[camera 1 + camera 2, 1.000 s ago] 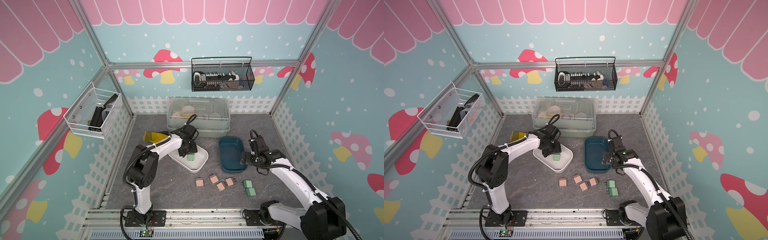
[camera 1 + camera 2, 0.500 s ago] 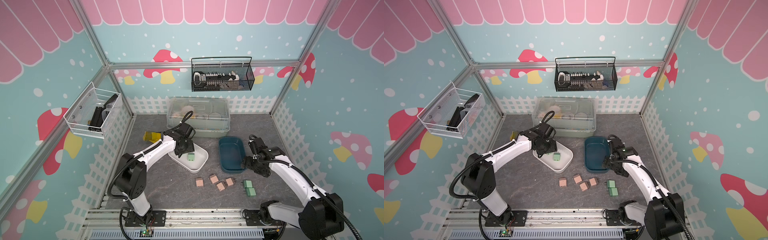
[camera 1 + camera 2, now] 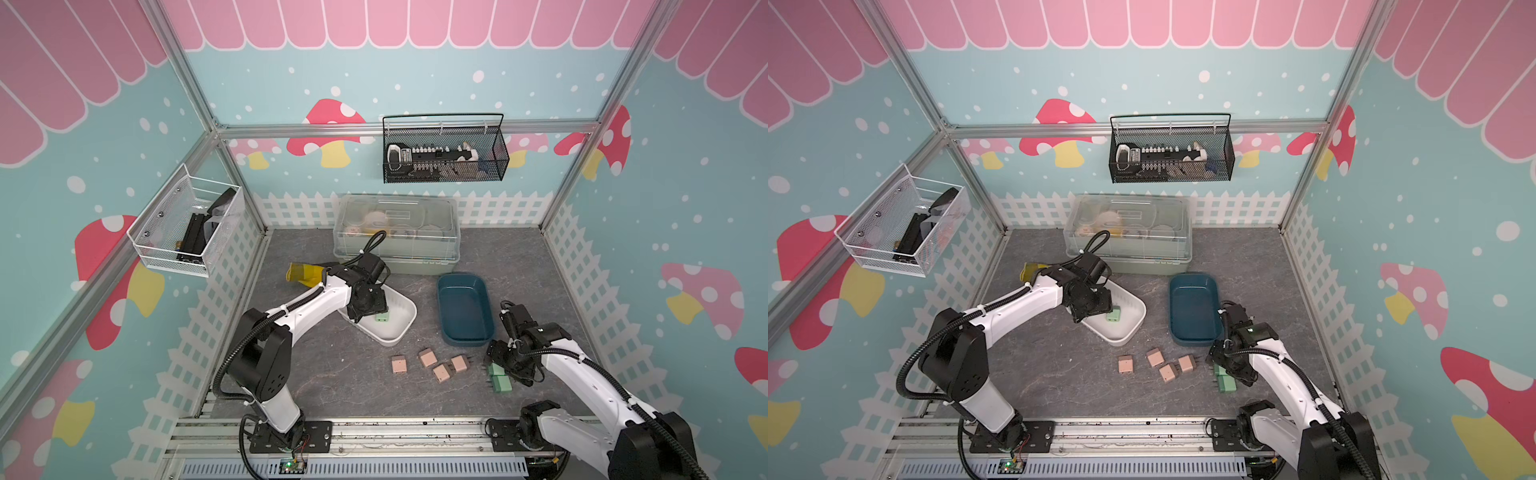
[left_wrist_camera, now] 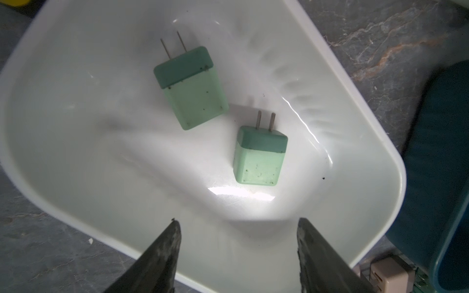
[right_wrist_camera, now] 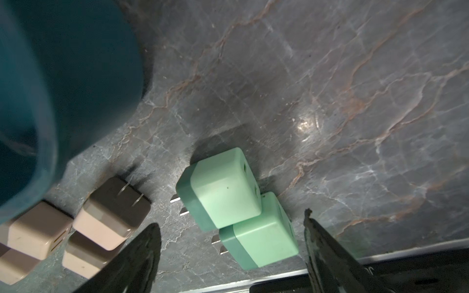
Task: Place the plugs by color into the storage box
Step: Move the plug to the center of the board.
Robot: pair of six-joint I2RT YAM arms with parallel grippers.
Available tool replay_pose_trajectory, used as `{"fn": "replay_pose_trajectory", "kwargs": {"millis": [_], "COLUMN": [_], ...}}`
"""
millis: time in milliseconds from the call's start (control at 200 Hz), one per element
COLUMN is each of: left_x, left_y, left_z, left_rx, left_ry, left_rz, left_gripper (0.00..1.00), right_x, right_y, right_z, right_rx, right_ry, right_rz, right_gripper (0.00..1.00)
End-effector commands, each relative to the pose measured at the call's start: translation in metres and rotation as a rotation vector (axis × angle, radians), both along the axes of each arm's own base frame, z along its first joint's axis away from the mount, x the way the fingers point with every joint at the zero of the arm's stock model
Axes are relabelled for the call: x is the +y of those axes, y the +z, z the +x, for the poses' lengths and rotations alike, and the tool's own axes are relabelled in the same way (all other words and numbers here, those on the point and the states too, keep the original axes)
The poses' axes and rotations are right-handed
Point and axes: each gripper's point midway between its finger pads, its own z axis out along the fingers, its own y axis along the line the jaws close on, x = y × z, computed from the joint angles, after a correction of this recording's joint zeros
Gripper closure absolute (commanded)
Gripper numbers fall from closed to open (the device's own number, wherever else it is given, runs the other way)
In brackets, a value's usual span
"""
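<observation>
Dark blue plastic, smooth and round-cornered, the blue tub point(image 3: 465, 309) stands empty in both top views. The white tub point(image 3: 397, 324) sits just beside it on the left arm's side. Four pink plugs point(image 3: 427, 357) lie scattered on the grey veined table point(image 3: 332, 374) in front of the blue tub, toward the robot's bases. Two loose green plugs point(image 3: 501, 384) lie touching each other off its front corner on the right arm's side. The right gripper point(image 3: 496, 360) hangs over that pair, far nearer to it than the left gripper point(image 3: 365, 313), which is over the white tub. From the left wrist, two sorted green plugs point(image 4: 191, 88) rest apart on the glossy tub floor, prongs pointing away from the left fingers point(image 4: 162, 258), which stand moderately apart with nothing between them. From the right wrist, the loose green plugs point(image 5: 223, 187) are matte, round-edged blocks with a darker band at the prong end. They lie just ahead of the widely spread right fingers point(image 5: 137, 253), inside the width of the gap and untouched. Their prong-to-back axis runs across that gap, prongs toward the pink plugs' side. Closing as it stands would probably press on prong tips, and the neighbouring plug may be dragged along. Their place, the white tub, lies beyond the blue tub.
</observation>
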Motion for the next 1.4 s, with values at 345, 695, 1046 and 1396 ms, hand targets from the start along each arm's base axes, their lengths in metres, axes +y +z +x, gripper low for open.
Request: {"fn": "replay_pose_trajectory", "kwargs": {"millis": [345, 695, 1046, 1396], "left_x": [-0.009, -0.009, -0.012, -0.014], "left_y": [0.001, 0.002, 0.004, 0.006], "left_z": [0.003, 0.005, 0.008, 0.009], "left_rx": [-0.005, -0.013, -0.017, -0.020], "left_ry": [-0.008, 0.001, -0.007, -0.020], "left_rz": [0.010, 0.008, 0.002, 0.004], "left_gripper": [0.31, 0.31, 0.31, 0.31], "right_x": [-0.008, -0.018, -0.043, -0.066], "right_y": [-0.015, -0.015, -0.008, -0.008], "right_z": [0.020, 0.026, 0.030, 0.071], "right_rx": [0.035, 0.033, -0.012, -0.059], "right_ry": [-0.005, -0.050, -0.167, -0.309], "right_rz": [-0.078, -0.059, -0.053, 0.011], "right_gripper": [0.25, 0.49, 0.54, 0.54]}}
